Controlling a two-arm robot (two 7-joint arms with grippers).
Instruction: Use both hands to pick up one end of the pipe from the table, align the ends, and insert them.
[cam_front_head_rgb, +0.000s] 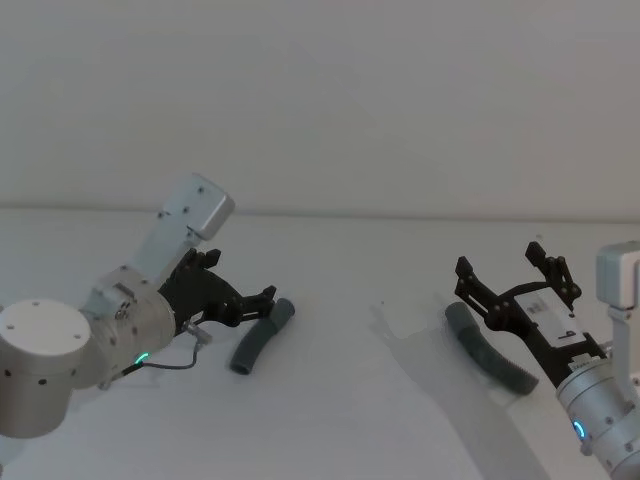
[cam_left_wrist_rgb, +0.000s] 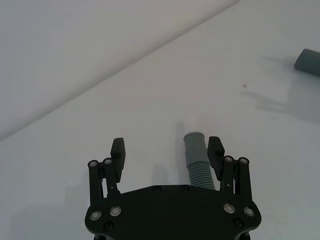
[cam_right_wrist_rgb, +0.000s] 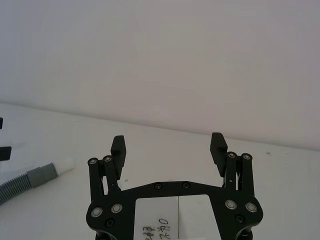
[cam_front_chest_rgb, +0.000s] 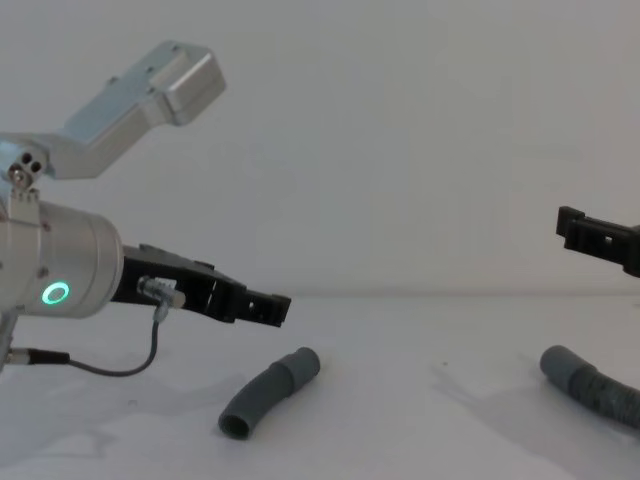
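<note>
Left pincer (cam_left_wrist_rgb: 166, 145) spread over the short pipe (cam_front_head_rgb: 258, 340) (eight o'clock on the tabletop (cam_front_head_rgb: 350, 420)). Right pincer (cam_right_wrist_rgb: 169, 142) spread above the longer pipe (cam_front_head_rgb: 490, 355), four o'clock.

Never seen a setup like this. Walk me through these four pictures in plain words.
This is a robot with two arms, each ending in a black two-finger hand. One picture looks down from its head, one looks across from its chest, and two come from cameras on the wrists. On the white table lie two pieces of grey ribbed pipe: a short curved piece and a longer piece. The left hand hangs open above the short curved piece; the right hand is open above the longer piece. Neither holds anything.
</note>
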